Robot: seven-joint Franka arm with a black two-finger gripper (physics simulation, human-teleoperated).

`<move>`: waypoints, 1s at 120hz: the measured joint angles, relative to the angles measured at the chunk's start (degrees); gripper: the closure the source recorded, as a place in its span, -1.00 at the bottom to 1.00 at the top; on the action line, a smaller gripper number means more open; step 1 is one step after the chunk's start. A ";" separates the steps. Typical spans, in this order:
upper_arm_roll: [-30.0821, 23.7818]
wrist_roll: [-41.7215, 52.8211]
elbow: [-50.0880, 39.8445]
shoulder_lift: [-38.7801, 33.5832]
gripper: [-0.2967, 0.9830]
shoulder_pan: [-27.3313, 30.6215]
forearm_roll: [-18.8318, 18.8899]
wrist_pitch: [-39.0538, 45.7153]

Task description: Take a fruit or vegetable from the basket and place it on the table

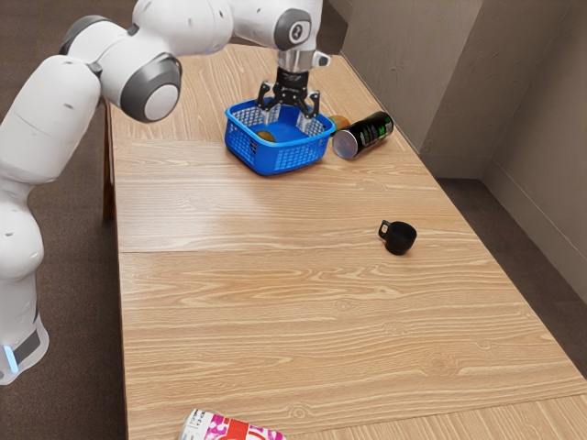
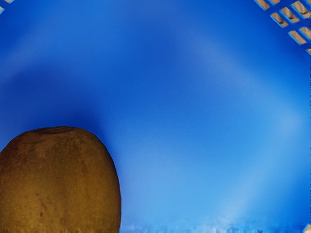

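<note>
In the exterior view my gripper [image 1: 291,116] points down into the blue basket [image 1: 278,163], its two fingers wide apart and open. A brownish fruit [image 1: 266,136] lies in the basket, near the finger on the exterior view's left; no contact on two sides is visible. The wrist view has the brown, speckled, rounded fruit [image 2: 60,182] close under my hand, off to one side, on the blue basket floor [image 2: 170,111]. Its lower part is cut off there.
Beside the basket on the table [image 1: 275,302] are an orange-brown round item [image 1: 340,122] and a black can [image 1: 364,136] on its side. A black mug [image 1: 399,237] stands farther along. A pink-and-white package [image 1: 234,427] lies at the near edge.
</note>
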 joint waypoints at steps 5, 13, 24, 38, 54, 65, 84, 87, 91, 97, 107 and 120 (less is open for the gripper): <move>-0.13 0.04 -0.69 -0.50 -0.54 0.00 0.08 0.22; -0.23 0.09 -1.24 -0.88 -0.54 0.00 0.18 0.50; -0.31 0.17 -2.66 -1.77 -0.54 0.04 0.26 0.95; -0.85 0.28 -3.95 -2.74 -0.54 0.02 0.30 1.55; -1.96 0.37 -4.83 -2.75 -0.54 0.01 0.30 2.18; -2.30 0.42 -4.97 -2.53 -0.54 0.00 0.27 2.57; -2.38 0.51 -4.89 -2.57 -0.54 0.53 0.23 3.11; -2.37 0.53 -4.89 -2.61 -0.54 0.68 0.22 3.19; -2.37 0.55 -4.89 -2.65 -0.54 0.93 0.22 3.26; -2.36 0.59 -4.89 -2.71 -0.54 1.37 0.19 3.35; -2.36 0.66 -4.89 -2.69 -0.54 2.16 0.12 3.39; -2.36 0.75 -4.96 -2.68 -0.54 3.56 0.01 3.33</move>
